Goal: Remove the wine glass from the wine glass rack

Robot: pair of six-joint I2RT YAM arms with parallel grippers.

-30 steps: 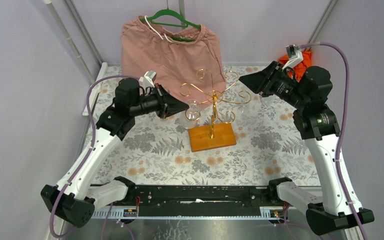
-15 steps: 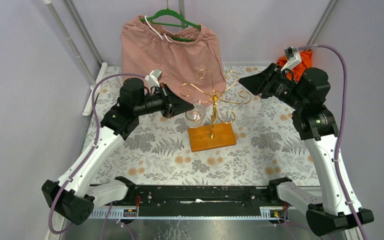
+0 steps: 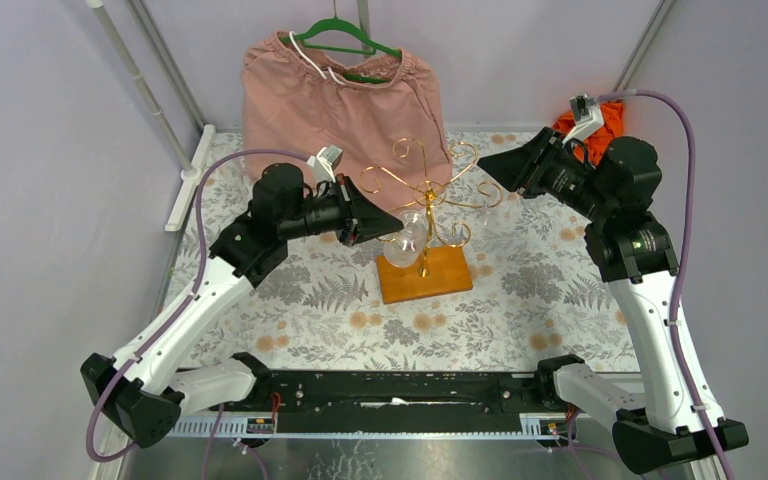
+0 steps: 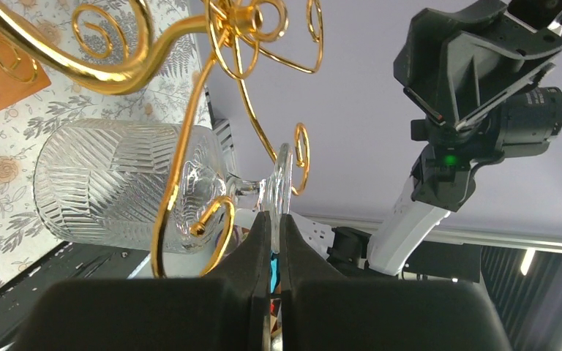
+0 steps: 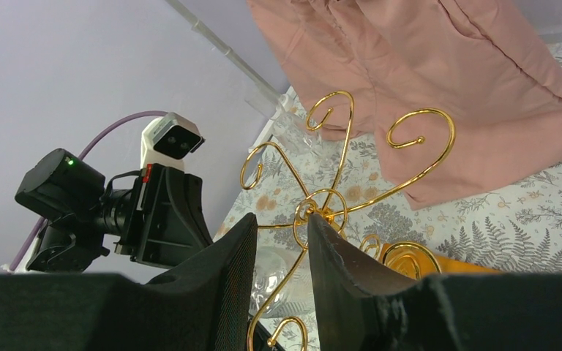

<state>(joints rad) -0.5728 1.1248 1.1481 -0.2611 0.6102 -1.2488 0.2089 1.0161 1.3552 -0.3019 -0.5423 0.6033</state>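
Left gripper point(image 4: 272, 216) clenched on the foot of the wine glass point(image 4: 110, 183), which lies tilted among the gold scrolls of the wine glass rack point(image 3: 426, 276) (close to its post). Right gripper point(image 5: 282, 221) hangs released nearby. Best drawn out slowly, stem clear of the curls

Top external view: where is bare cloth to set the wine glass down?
Free: the cloth between the rack base and the near black rail, and right of the base toward the right arm. Crowded: around the wine glass, left end effector and scroll arms.
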